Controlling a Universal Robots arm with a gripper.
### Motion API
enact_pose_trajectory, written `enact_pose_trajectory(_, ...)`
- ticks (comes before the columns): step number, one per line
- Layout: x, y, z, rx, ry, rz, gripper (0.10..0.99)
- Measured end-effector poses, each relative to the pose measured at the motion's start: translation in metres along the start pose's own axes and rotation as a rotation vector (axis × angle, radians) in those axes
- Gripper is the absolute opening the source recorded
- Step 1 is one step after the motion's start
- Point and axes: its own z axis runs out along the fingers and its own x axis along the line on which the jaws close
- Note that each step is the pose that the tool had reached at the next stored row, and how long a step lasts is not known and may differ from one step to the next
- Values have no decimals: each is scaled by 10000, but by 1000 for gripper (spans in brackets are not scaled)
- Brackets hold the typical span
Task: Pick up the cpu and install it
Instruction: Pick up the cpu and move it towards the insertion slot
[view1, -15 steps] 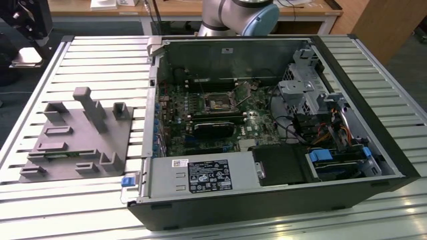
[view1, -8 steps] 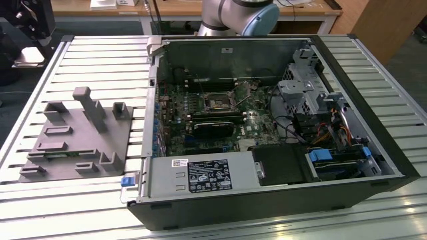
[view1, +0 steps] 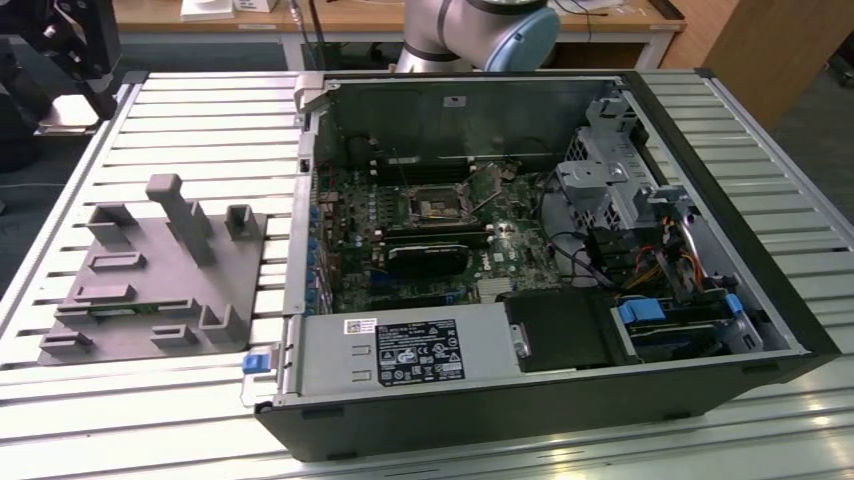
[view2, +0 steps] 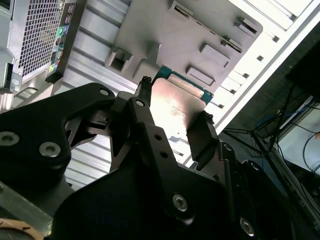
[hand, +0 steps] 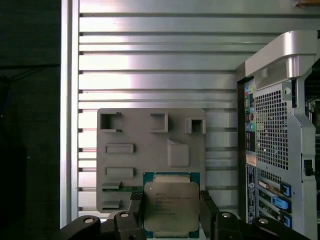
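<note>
Exterior view high over computer case (view1: 534, 415); both wrist views near grey fixture (hand: 150, 145)

The cpu (hand: 171, 210) is a flat square chip with a silvery-grey metal lid bearing faint print, and a thin green rim shows around the lid. It is clamped by two opposite edges in the black gripper (hand: 171, 202), lid toward the first wrist view, clear of the grey holder plate (hand: 150, 150).

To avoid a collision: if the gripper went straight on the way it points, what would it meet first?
Probably the grey fixture plate, just beyond the cpu held in the gripper; depth is unclear.
</note>
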Motion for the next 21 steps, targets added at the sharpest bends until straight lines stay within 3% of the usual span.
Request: enact_pose_trajectory(21, -298, 7, 6, 0, 1, 0, 537)
